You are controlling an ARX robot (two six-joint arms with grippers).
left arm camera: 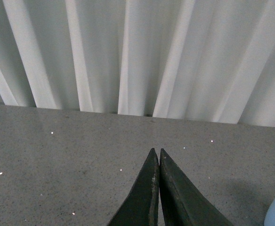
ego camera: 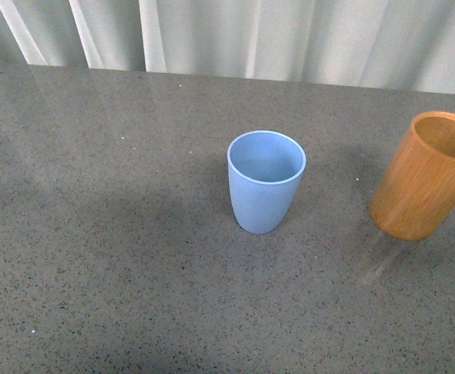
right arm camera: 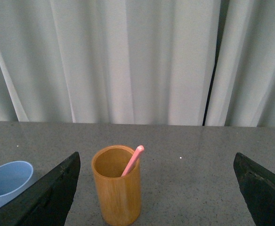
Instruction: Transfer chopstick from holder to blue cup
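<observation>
The chopstick point(right arm camera: 133, 160) leans inside the holder point(right arm camera: 116, 190), its pink top poking past the rim. It looks light, stiff and slim, probably slick, so the exposed upper end is the place to pinch, squarely across. There is one chopstick, one holder and one blue cup point(ego camera: 265, 183), cup and holder standing apart on the grey desk point(ego camera: 95, 234). The right pincer point(right arm camera: 156, 157) gapes wide and empty, facing the holder; the left pincer point(left arm camera: 156, 153) is closed tip to tip on nothing
</observation>
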